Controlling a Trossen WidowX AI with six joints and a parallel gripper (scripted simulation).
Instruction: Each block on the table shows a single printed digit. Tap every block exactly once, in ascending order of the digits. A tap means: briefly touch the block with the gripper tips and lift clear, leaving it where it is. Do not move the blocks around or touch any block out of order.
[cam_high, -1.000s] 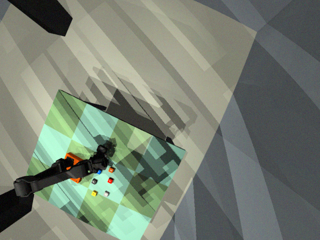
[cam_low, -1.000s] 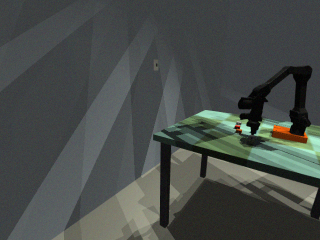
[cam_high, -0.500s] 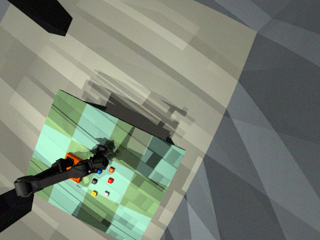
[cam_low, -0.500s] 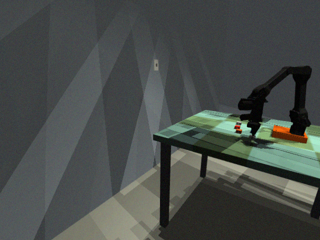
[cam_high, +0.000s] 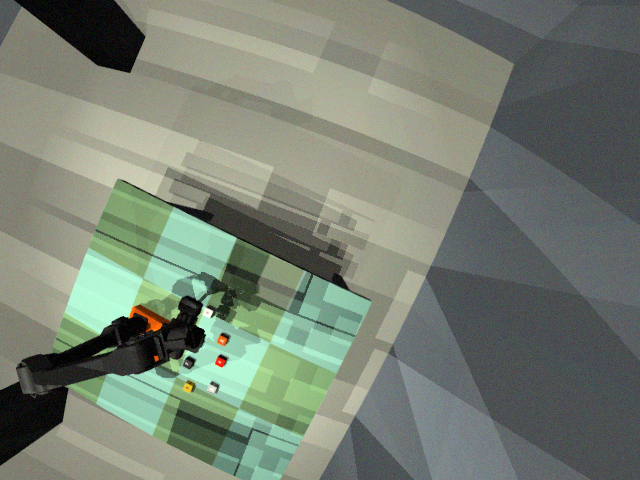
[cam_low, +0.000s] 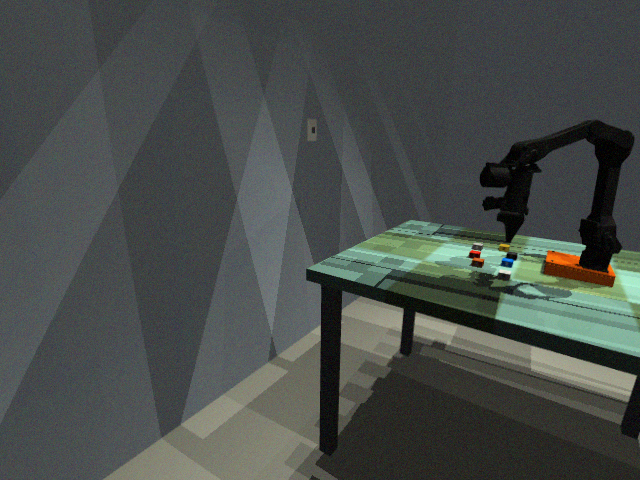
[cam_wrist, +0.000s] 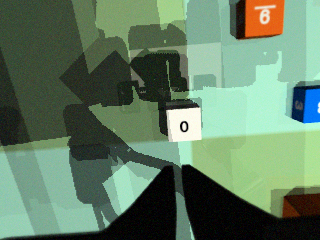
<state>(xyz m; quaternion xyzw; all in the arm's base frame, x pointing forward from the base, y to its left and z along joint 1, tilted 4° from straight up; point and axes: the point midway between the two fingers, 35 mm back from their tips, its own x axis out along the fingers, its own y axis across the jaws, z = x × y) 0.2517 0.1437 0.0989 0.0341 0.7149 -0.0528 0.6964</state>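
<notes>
My gripper (cam_wrist: 177, 173) (cam_low: 510, 238) is shut with nothing between the fingers and hangs a little above the table. In the wrist view the white block marked 0 (cam_wrist: 184, 126) (cam_high: 208, 311) (cam_low: 504, 274) stands free just beyond the fingertips, apart from them. The orange block marked 9 (cam_wrist: 260, 19) (cam_high: 222, 339) (cam_low: 477, 262) and the blue block lie further off. Red (cam_high: 220, 361) (cam_low: 474, 253), black (cam_high: 189, 362) (cam_low: 511, 255), yellow (cam_high: 189, 386) (cam_low: 504, 247) and pale grey (cam_high: 212, 387) (cam_low: 477, 246) blocks stand nearby. The arm hides the blue block from above.
The blocks stand on a green patterned table (cam_high: 310, 361) (cam_low: 413, 242). The arm's orange base (cam_high: 142, 313) (cam_low: 573, 269) sits beside the blocks. A dark orange-brown edge (cam_wrist: 300, 206) shows at the wrist view's lower right.
</notes>
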